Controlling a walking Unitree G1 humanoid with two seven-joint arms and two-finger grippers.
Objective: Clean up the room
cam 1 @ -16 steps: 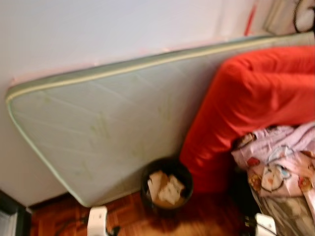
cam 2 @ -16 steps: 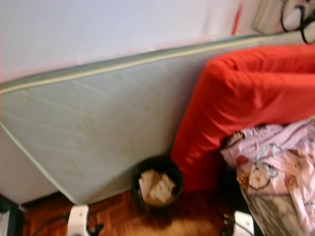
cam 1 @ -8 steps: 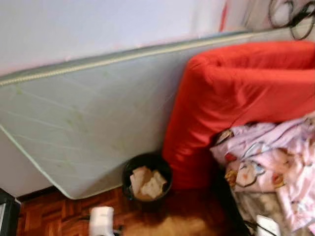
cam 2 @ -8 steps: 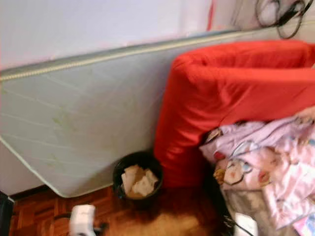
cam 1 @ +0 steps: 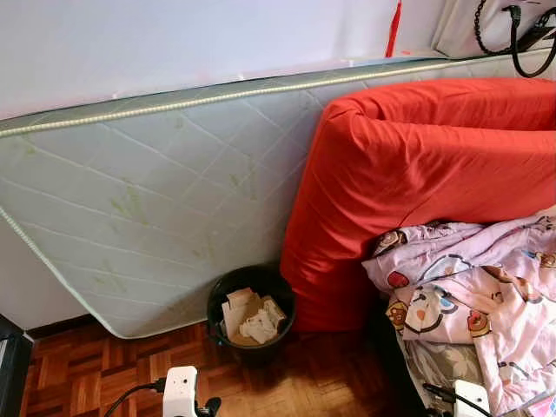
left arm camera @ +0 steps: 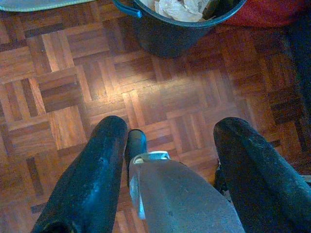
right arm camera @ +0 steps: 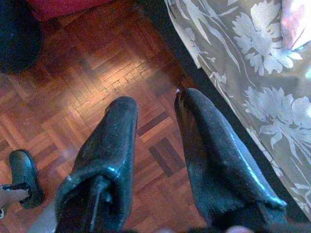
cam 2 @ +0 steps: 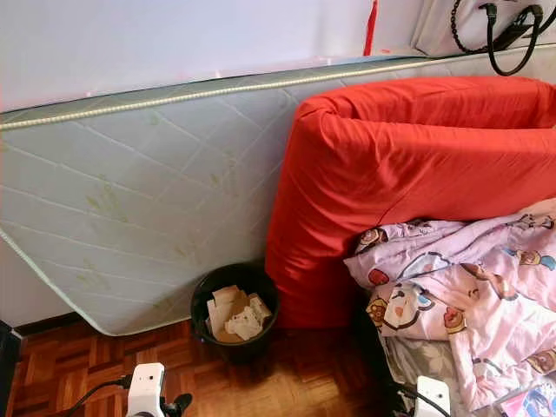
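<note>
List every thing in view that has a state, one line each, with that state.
Mattress: on its long edge, leaning against the wall.
Red mattress: upright, against the quilted one.
Black bin: upright on the parquet, partly full of crumpled paper.
Cartoon-print blanket: rumpled in a heap.
Left pincer: open, empty, above the floor.
Right pincer: open, empty.

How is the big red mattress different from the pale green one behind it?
The red mattress is plain bright red and smooth; the green mattress is pale with quilted diamond stitching and leaf prints. The red one looks thicker and stands in front, next to the bin; the green one is thinner and tilts against the wall. Both stand on edge on the wooden floor.
</note>
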